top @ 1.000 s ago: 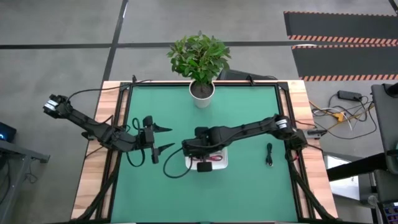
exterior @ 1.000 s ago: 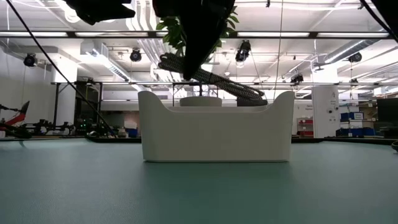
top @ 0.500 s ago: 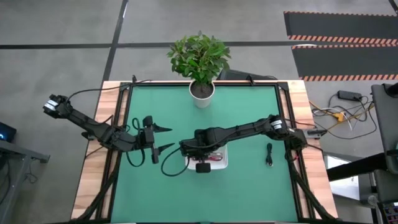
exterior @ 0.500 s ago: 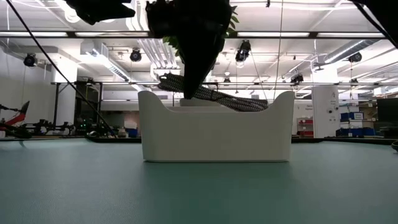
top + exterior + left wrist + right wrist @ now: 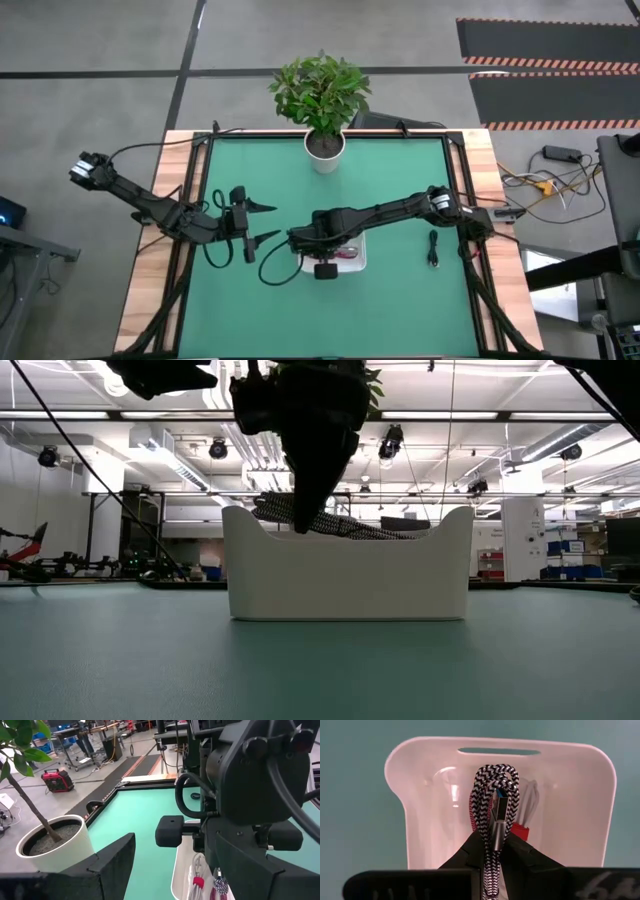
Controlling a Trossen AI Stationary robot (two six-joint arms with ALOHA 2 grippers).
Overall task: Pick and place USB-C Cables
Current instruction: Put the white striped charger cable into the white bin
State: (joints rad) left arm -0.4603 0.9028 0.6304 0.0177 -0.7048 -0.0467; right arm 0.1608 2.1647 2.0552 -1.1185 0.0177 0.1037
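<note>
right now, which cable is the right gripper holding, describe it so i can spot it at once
Find the white tray in the middle of the green table. The right gripper hangs over it, shut on the braided cable. It is woven black and white with a metal plug, unlike the smooth white cable lying in the tray and the black cable out on the mat.

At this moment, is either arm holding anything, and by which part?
The right gripper pinches a black-and-white braided cable at its folded bundle, over the white tray. The left gripper holds nothing.
</note>
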